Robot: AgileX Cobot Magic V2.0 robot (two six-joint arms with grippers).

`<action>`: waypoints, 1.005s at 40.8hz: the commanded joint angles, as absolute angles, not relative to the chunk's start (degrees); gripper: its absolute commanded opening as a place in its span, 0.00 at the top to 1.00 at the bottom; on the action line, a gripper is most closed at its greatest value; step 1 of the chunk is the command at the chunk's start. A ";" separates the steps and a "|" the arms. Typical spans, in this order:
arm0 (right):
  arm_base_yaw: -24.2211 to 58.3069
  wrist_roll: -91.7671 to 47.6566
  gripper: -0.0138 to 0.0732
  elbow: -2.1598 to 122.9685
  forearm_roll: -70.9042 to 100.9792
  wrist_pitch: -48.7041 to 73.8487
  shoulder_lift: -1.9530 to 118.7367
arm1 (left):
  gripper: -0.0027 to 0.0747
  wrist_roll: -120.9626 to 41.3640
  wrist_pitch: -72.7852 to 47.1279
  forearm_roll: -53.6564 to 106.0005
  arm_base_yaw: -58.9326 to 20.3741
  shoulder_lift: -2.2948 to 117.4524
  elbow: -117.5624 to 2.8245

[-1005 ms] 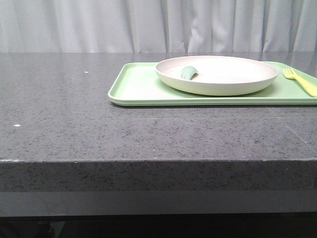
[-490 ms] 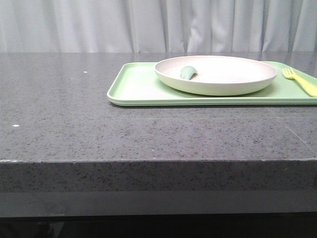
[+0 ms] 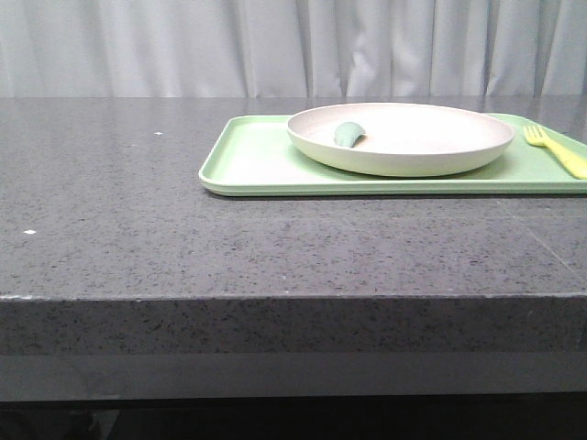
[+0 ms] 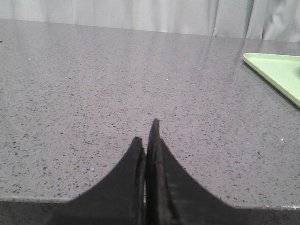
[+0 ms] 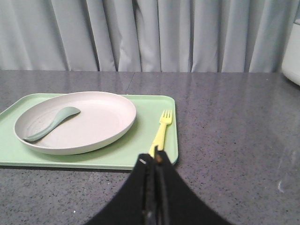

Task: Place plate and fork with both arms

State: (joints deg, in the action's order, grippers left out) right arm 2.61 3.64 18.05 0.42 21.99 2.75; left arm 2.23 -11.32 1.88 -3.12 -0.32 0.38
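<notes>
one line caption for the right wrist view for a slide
Shut right gripper near fork beside plate on green tray.

Tray at the right rear of the bench, plate and fork side by side on it.

We found the tray (image 3: 266, 165) lying on the bench (image 3: 138, 238), toward its right and back from the front edge, with the curtain (image 3: 183, 46) behind the bench's far edge. The plate (image 3: 431, 160) sat on the tray, at about the tray's middle, leaving a bare stretch of tray to its left. A spoon (image 3: 348, 135) lay inside the plate, in its left part. The fork (image 3: 555, 151) lay on the tray just right of the plate, apart from it, tines pointing away from us. Our left hand (image 4: 147, 140) stood before the bench's front edge, left of the tray, and our right hand (image 5: 154, 164) before the tray's front right corner.
</notes>
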 commanded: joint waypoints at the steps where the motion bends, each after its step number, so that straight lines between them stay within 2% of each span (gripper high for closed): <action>1: 2.51 3.23 0.92 19.53 0.00 17.17 3.43 | 0.99 2.11 -6.31 2.07 -3.01 -1.56 0.47; 23: 2.51 3.23 0.92 18.81 0.00 16.83 3.43 | 0.99 2.11 -6.31 2.07 -3.01 -1.56 0.47; 41: 2.40 3.13 0.92 -1.56 0.00 4.64 -0.64 | 0.99 2.11 -6.31 2.07 -3.01 -1.56 0.47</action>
State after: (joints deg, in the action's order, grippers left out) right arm 2.61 3.64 -0.35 0.42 12.54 0.09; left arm 2.23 -11.32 1.88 -3.12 -0.32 0.38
